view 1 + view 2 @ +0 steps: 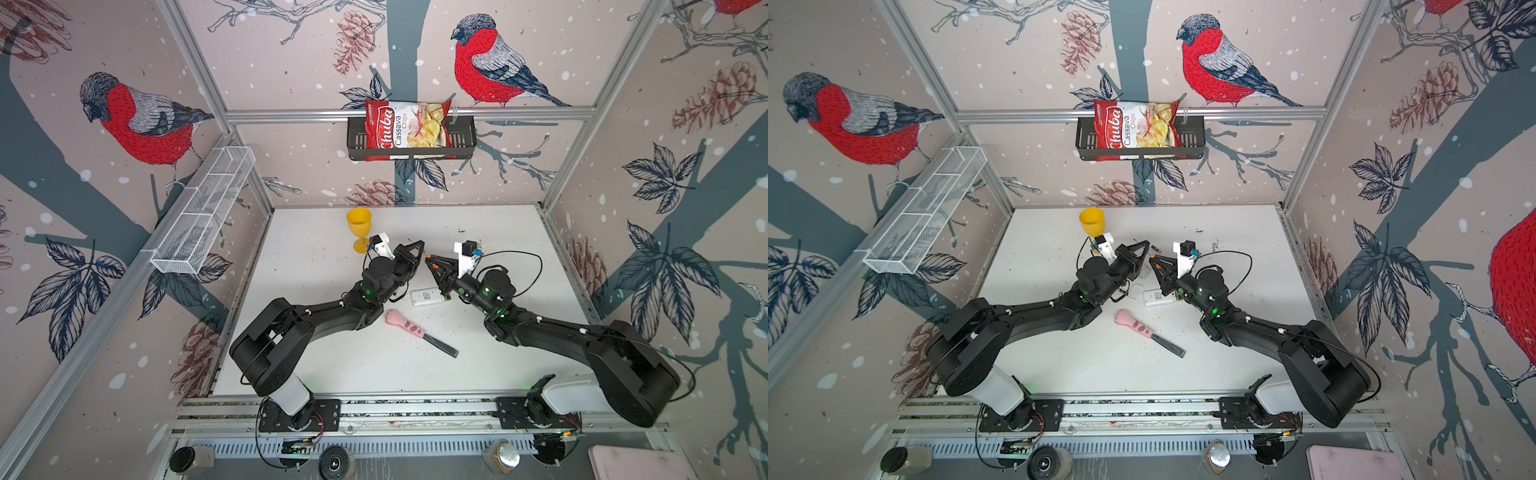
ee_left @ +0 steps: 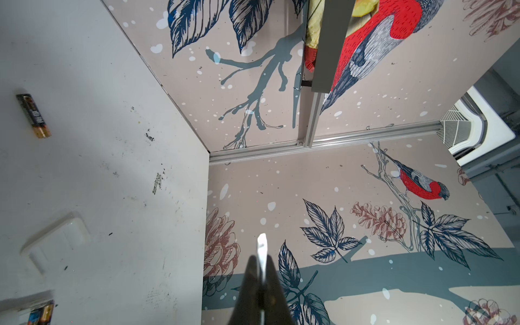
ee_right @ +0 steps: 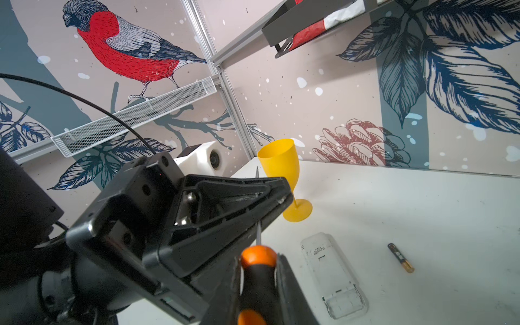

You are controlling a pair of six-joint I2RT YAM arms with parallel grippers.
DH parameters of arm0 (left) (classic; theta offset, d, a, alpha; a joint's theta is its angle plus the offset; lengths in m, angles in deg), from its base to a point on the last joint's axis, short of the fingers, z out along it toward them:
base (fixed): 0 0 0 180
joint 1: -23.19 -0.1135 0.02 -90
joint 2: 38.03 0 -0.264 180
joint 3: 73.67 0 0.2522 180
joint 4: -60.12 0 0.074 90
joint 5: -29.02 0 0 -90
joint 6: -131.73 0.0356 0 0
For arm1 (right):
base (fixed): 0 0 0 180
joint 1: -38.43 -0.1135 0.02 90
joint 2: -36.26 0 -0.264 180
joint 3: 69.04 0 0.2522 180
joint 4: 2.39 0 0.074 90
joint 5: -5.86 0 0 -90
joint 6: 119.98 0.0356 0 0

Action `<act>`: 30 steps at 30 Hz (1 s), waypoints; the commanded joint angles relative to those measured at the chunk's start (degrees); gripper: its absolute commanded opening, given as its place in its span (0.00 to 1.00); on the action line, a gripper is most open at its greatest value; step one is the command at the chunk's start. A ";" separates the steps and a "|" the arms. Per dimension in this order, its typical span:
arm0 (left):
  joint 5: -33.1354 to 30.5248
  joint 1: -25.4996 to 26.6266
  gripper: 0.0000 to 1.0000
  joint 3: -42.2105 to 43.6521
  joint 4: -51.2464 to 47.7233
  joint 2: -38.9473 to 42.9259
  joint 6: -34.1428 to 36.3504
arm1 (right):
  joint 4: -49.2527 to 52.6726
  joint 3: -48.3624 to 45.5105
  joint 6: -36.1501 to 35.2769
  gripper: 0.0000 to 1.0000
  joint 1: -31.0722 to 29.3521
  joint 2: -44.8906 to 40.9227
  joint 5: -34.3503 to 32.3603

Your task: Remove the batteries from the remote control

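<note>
Starting at the near edge of the bench (image 1: 332, 365), a knife (image 1: 415, 330) with a pink handle lies flat between the two arms. Just beyond it, mid-bench, lies the white remote (image 1: 426, 297), one end hidden under the right arm. The left wrist view shows a battery (image 2: 42, 313) at the remote's edge; whether it sits in the compartment cannot be told.

Beyond the remote the claws meet nearly tip to tip. The right claw (image 1: 430, 259) is clamped on the orange-and-black handle of a screwdriver (image 3: 257, 270). The left claw (image 1: 419, 245) is clamped on its shaft, with the blade tip projecting past the jaws.

Past the claws a translucent cover (image 3: 332, 275) lies flat. A loose battery (image 3: 401, 258) lies apart from it toward the far edge, clear of the remote. A yellow goblet (image 1: 359, 228) stands upright near the far edge, left of centre.

On the far wall a black basket (image 1: 465, 137) holds a chip bag (image 1: 399, 129). A mesh shelf (image 1: 203, 212) hangs on the left wall.
</note>
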 commanded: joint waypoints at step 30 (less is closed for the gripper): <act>-9.10 5.91 0.85 13.35 -35.23 20.15 60.90 | 78.72 21.21 -4.23 0.00 18.13 -6.63 10.03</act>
